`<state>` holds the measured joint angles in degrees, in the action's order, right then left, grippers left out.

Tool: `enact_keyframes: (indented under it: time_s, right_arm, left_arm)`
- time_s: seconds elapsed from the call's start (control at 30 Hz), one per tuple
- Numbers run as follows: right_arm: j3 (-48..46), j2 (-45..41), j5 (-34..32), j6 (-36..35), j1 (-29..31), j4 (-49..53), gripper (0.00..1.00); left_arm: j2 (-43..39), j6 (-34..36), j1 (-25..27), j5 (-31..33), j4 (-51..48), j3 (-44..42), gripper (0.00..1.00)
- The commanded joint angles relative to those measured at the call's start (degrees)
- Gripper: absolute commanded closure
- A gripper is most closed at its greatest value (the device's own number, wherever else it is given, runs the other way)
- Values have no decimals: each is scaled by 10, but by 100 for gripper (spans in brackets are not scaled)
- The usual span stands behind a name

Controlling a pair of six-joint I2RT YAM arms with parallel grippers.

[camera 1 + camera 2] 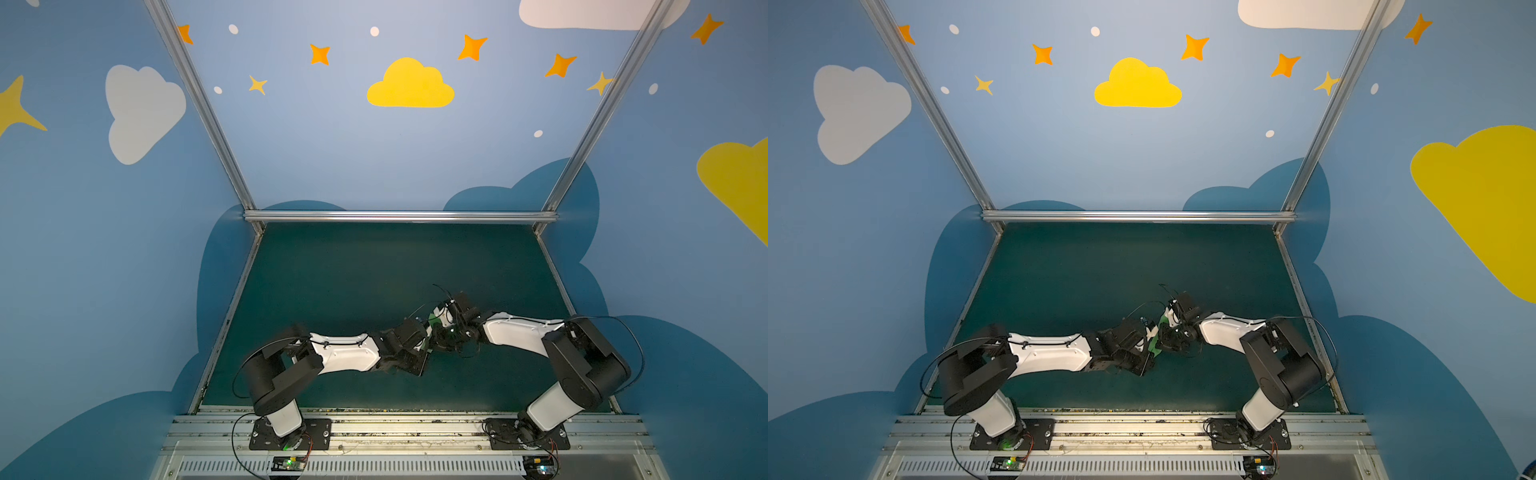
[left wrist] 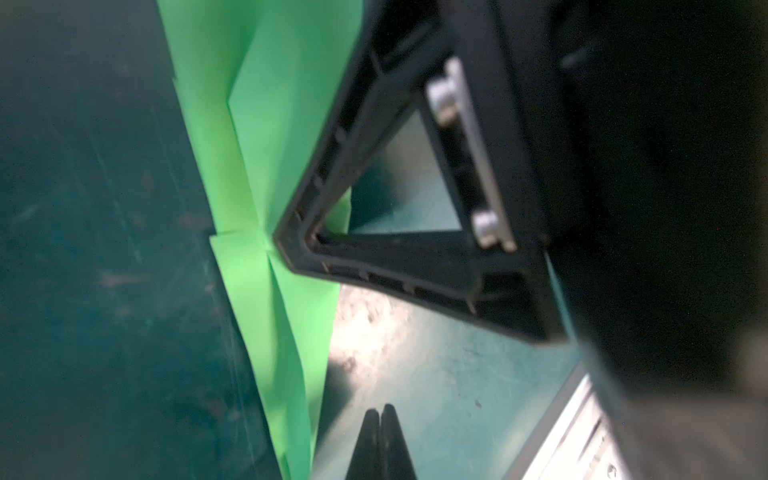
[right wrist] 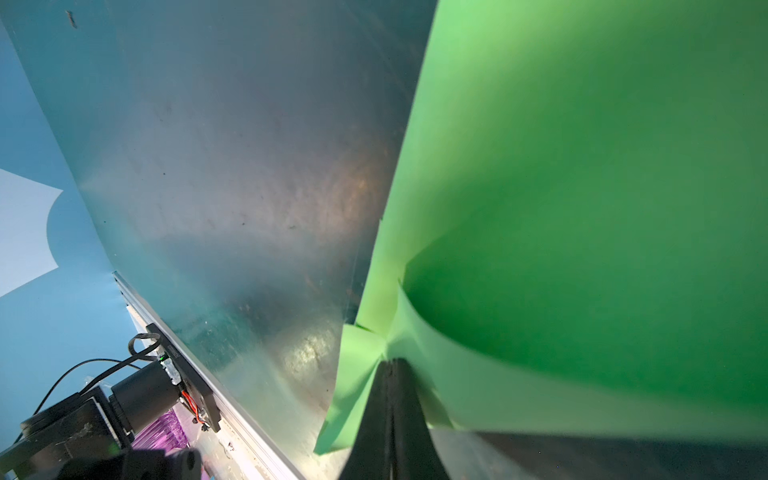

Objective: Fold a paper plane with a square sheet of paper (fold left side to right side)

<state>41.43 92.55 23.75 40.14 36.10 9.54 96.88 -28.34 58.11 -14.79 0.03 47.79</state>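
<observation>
Right gripper [image 3: 390,365] is clenched on the folded green paper [image 3: 582,199], its jaws pressed together where several creases meet, and the sheet fans out on both sides of the tips. Left gripper [image 2: 379,413] is clenched too, with nothing seen between its jaws. It sits just beside the paper's edge, apart from it, opposite the right gripper's black finger. In both top views the two wrists meet about the middle of the mat and hide nearly everything beneath them, so only a sliver of the folded green paper [image 1: 432,321] [image 1: 1156,341] shows between them. The sheet is raised off the surface. Under it lies a dark teal mat [image 1: 374,266], scuffed and glossy, bounded by an aluminium rail [image 1: 399,216] at the far edge. Blue walls [image 1: 104,249] painted with clouds and orange stars enclose the cell.
</observation>
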Motion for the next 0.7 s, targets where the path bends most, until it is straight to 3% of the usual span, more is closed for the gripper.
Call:
enact_keyframes:
  time_s: [0.0,0.67]
  right_arm:
    - [-17,31,-23,3,5,17,100]
    - [-15,33,-24,4,6,17,100]
  left_arm:
    - [6,2,-4,12,9,15,96]
    - [31,19,-30,-1,23,27,96]
